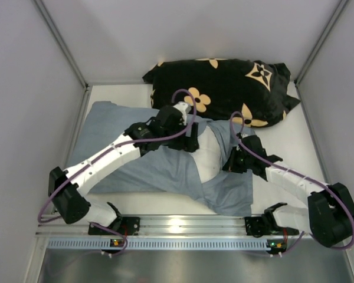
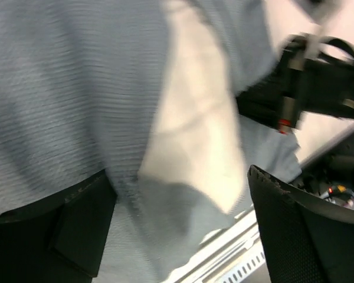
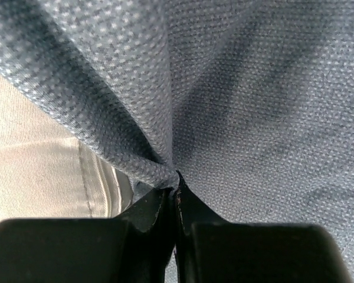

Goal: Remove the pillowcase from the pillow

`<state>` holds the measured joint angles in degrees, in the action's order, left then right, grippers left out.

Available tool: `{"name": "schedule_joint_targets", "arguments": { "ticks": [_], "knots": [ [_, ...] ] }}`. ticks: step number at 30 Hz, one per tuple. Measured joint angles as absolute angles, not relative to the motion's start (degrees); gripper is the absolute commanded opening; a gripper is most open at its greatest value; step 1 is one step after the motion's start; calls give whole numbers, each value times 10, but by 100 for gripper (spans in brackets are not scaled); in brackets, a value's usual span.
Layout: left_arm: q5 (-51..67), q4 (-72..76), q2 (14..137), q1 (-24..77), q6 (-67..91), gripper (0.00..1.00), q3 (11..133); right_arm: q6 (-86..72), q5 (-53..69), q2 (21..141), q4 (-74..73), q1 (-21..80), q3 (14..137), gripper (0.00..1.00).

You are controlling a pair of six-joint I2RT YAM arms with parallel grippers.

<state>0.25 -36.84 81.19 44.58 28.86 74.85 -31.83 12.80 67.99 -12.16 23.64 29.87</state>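
Observation:
The grey-blue pillowcase (image 1: 147,168) lies wrinkled across the table, its open end toward the right. The white pillow (image 1: 209,159) shows through that opening. My left gripper (image 1: 189,141) is open, just above the case's opening edge; in the left wrist view (image 2: 183,224) its fingers (image 2: 76,230) stand wide apart over the pillowcase (image 2: 59,88) and the bare pillow (image 2: 194,130). My right gripper (image 1: 230,164) is on the right flap of the opening. In the right wrist view (image 3: 176,186) its jaws are shut on a pinched fold of pillowcase (image 3: 253,88), with the pillow (image 3: 29,159) to the left.
A black pillow with tan flowers (image 1: 224,88) lies at the back, touching the case's far edge. Grey walls close in the left, right and back. An aluminium rail (image 1: 183,224) runs along the near edge. My right arm (image 2: 307,88) shows in the left wrist view.

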Motion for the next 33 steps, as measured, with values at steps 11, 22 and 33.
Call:
{"name": "schedule_joint_targets", "arguments": {
  "ticks": [11, 22, 33],
  "knots": [
    [-160, -434, 937, 656, 301, 99, 919, -316, 141, 662, -121, 236, 297, 10],
    [-328, -496, 989, 701, 418, 96, 831, -318, 131, 590, -135, 237, 296, 10],
    [-335, -490, 1029, 720, 418, 99, 843, -326, 131, 581, -146, 237, 288, 10]
  ]
}}
